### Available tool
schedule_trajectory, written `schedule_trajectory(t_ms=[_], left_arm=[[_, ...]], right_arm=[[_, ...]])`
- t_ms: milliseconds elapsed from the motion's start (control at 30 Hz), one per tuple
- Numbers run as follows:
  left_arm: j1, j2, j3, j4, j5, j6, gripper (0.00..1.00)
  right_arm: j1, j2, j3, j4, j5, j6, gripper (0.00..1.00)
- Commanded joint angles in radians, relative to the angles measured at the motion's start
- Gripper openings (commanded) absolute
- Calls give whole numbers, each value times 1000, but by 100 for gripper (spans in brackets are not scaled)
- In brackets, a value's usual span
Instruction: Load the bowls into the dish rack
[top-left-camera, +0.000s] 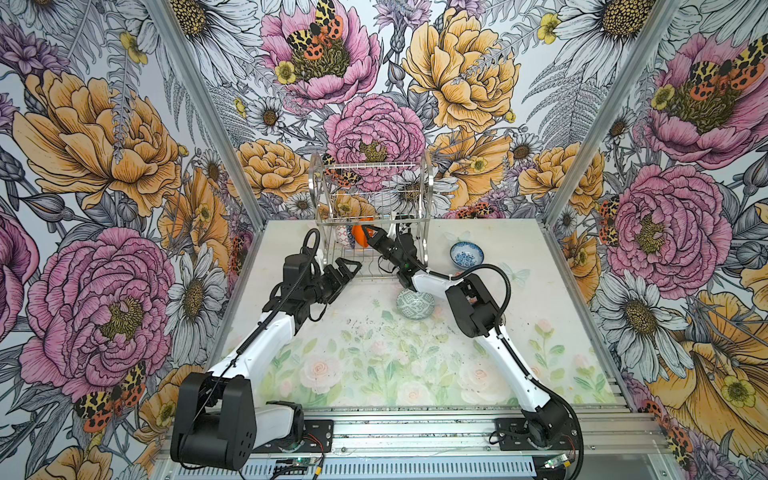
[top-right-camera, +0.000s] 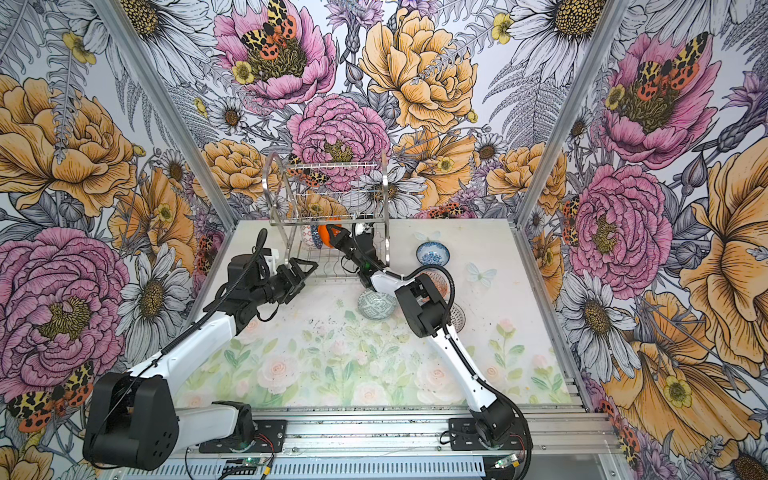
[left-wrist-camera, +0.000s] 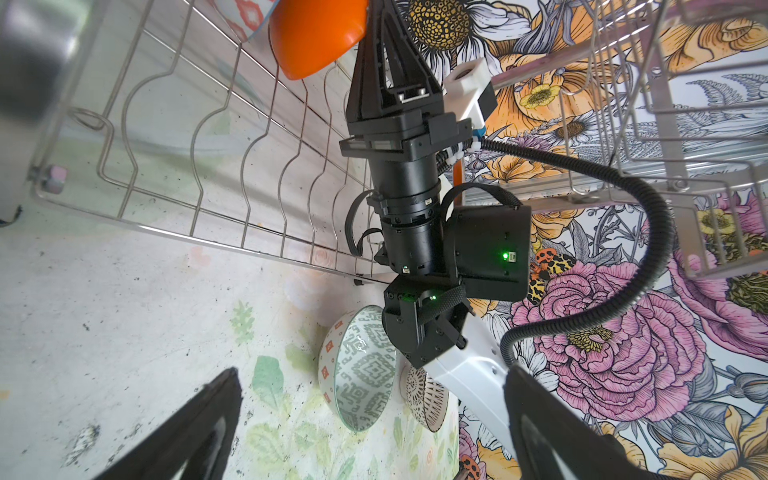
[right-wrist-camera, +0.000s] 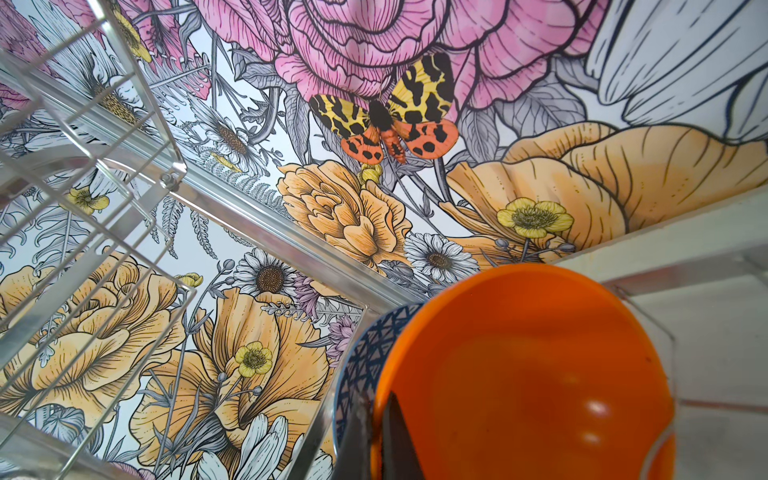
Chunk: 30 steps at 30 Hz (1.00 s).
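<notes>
The silver wire dish rack (top-left-camera: 428, 208) (top-right-camera: 275, 187) stands at the back of the table. My right gripper (top-left-camera: 365, 230) (right-wrist-camera: 376, 411) reaches into its lower tier, shut on the rim of the plain orange bowl (top-left-camera: 360, 239) (right-wrist-camera: 528, 374), which stands on edge. Beside that bowl the navy zigzag bowl (right-wrist-camera: 365, 353) (top-left-camera: 344, 237) stands in the rack. My left gripper (top-left-camera: 351, 272) (left-wrist-camera: 374, 372) is open and empty at the rack's front left corner. On the table lie the grey-green bowl (top-left-camera: 415, 304) (left-wrist-camera: 361, 370) and the blue-white floral bowl (top-left-camera: 466, 254).
A white bowl with black lattice (left-wrist-camera: 426, 399) (top-right-camera: 458, 318) and an orange-red patterned bowl (top-right-camera: 439, 283) sit on the table, mostly hidden behind my right arm's elbow (top-right-camera: 424, 307). The rack's upper shelf (right-wrist-camera: 104, 208) hangs over the right gripper. Flowered walls close in three sides.
</notes>
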Motion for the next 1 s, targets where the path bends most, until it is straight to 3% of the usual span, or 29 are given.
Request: schedule_trajectory(t_ms=[0, 967], left_arm=[[3, 2, -12, 30, -3, -5, 99], [2, 6, -18, 33, -1, -10, 99]], right_arm=[[-20, -40, -24, -85, -16, -35, 0], [-27, -103, -3, -341, -83, -221, 5]])
